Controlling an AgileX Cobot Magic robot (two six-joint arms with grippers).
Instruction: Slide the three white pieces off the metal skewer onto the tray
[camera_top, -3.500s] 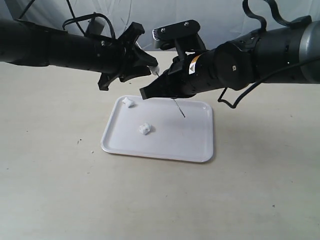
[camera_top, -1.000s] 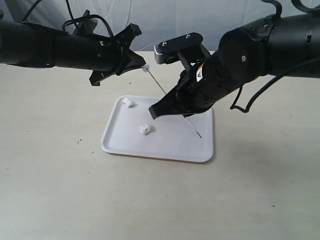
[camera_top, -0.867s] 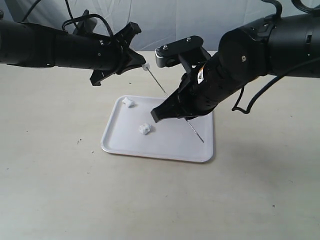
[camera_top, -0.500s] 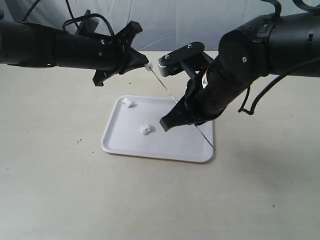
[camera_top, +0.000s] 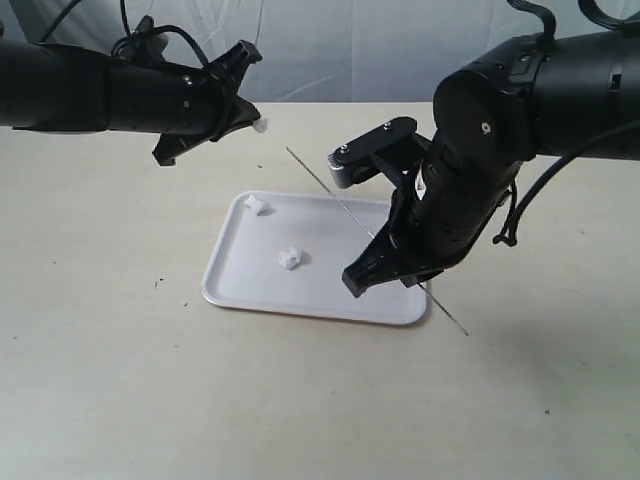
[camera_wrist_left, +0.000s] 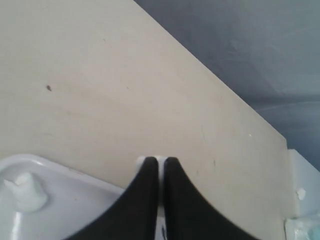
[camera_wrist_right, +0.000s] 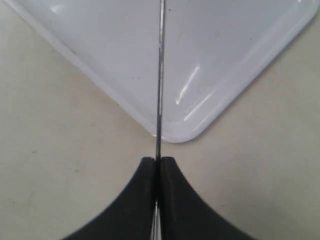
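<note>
The white tray (camera_top: 390, 300) lies mid-table with two white pieces on it, one at its far left corner (camera_top: 257, 206) and one nearer the middle (camera_top: 289, 258). My left gripper (camera_top: 255, 124) hovers above the table, left of the tray and beyond it, shut on the third white piece (camera_top: 262, 127); the left wrist view shows that piece (camera_wrist_left: 149, 160) pinched between the fingers of that gripper (camera_wrist_left: 159, 163). My right gripper (camera_top: 380, 272) is shut on the bare metal skewer (camera_top: 330, 192), which slants over the tray. In the right wrist view the skewer (camera_wrist_right: 160, 75) runs from the gripper (camera_wrist_right: 158, 162) across a tray corner (camera_wrist_right: 170, 135).
A pale cloth backdrop (camera_top: 350, 50) closes the far side of the beige table (camera_top: 150, 380). The skewer's lower tip (camera_top: 465, 333) hangs past the tray's near right corner. A pale object (camera_wrist_left: 302, 222) sits at the edge of the left wrist view.
The left gripper drew back to the left with the last white piece, which came off the skewer's end. The right gripper moved down and right, carrying the now bare skewer.
</note>
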